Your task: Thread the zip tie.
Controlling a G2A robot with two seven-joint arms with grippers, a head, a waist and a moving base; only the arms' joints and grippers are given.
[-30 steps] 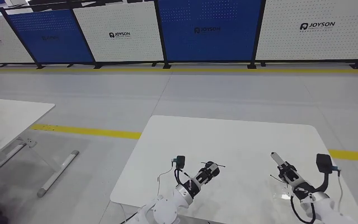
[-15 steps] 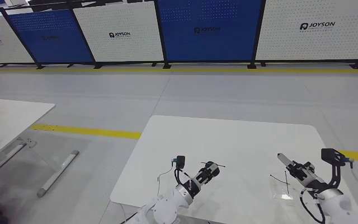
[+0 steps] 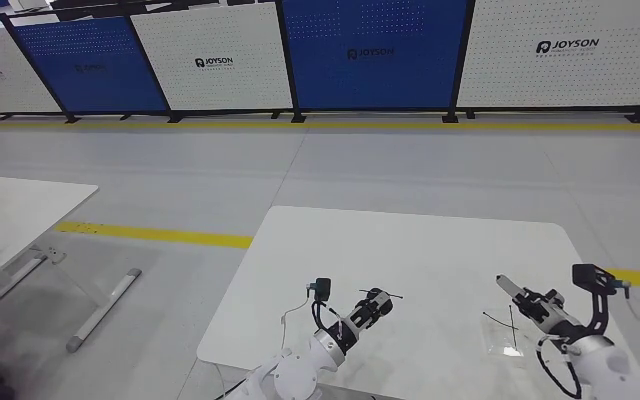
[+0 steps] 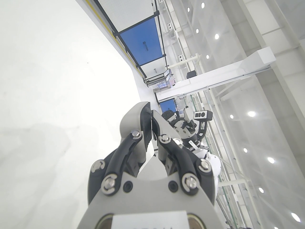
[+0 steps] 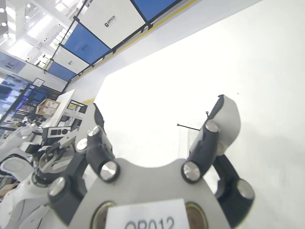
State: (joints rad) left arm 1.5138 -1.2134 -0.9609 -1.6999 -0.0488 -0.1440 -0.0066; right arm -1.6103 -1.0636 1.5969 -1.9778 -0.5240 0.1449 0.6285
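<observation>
- The table (image 3: pixel 420 250) is white and carries all task items.
- The left gripper (image 4: pixel 150 113) is positioned above the table's middle, a little left of centre.
- Finger state, left: the two pads (image 4: pixel 145 122) are pressed together along their full length.
- The zip tie (image 3: pixel 392 293) appears in the top view as a thin black strand crossing the tip of the left gripper, pinched there. It is too thin for its head or tail to be identified.
- The right gripper (image 5: pixel 158 102) is positioned above the table near the right edge, toward the near-right corner (image 3: pixel 508 287).
- Finger state, right: the fingers (image 5: pixel 226 110) are spread wide, with nothing between them.
- The loose zip ties (image 3: pixel 510 322) are two black strands lying crossed on the table, just beside the right gripper on the side toward the near edge (image 5: pixel 188 127).
- A clear bag (image 3: pixel 505 347) lies flat on the table under and beside the loose zip ties.
</observation>
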